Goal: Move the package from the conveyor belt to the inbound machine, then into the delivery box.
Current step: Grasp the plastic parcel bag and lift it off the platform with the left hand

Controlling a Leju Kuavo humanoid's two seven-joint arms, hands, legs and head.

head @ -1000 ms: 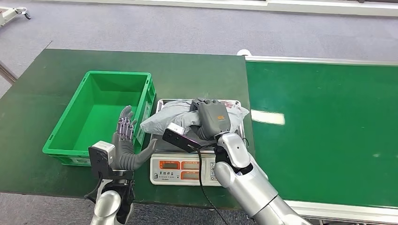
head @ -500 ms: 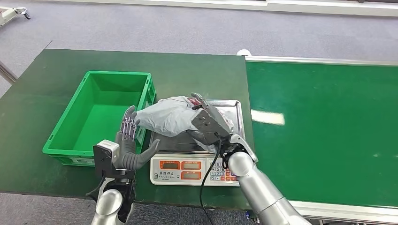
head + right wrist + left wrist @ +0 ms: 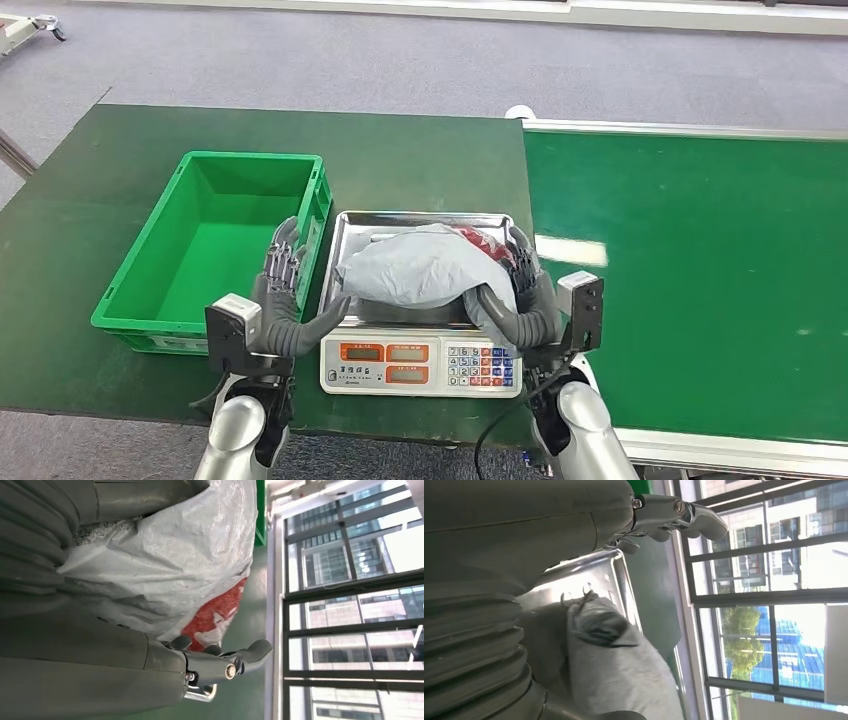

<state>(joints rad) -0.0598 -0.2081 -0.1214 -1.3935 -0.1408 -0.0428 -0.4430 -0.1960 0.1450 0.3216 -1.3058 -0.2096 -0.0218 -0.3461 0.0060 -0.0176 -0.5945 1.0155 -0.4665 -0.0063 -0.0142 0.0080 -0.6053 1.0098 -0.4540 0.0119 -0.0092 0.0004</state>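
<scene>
The crumpled grey plastic mailer package (image 3: 425,268) with a red patch lies on the steel tray of the white electronic scale (image 3: 420,365), the inbound machine, so the weighing stop looks reached and the transfer to the empty green plastic crate (image 3: 150,270) on the dark green surface (image 3: 420,160) remains. The left hand (image 3: 283,300) and right hand (image 3: 522,295) bracket the package, palms inward, fingers spread upright and thumbs reaching under its edges; neither has closed on it. Next likely comes a two-handed squeeze and lift leftward.
</scene>
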